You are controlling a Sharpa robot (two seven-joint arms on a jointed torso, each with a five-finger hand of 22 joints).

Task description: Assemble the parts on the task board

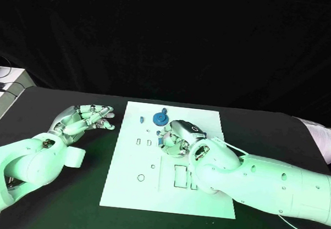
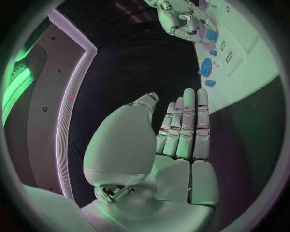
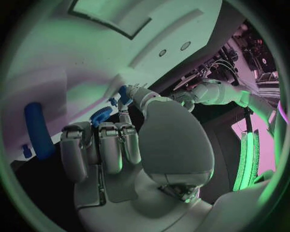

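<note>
white task board (image 1: 126, 190) without legible writing, right robot hand (image 1: 177, 138) on it

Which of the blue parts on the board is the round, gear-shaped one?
The blue gear near the task board's far edge, just beyond the right hand; the other blue parts are smaller.

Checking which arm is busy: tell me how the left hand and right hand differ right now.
The left hand sits off the task board, over the black table; the right hand is over the board. The left hand is open and holds nothing; the right hand's fingers curl down among blue parts. Both are silver.
</note>
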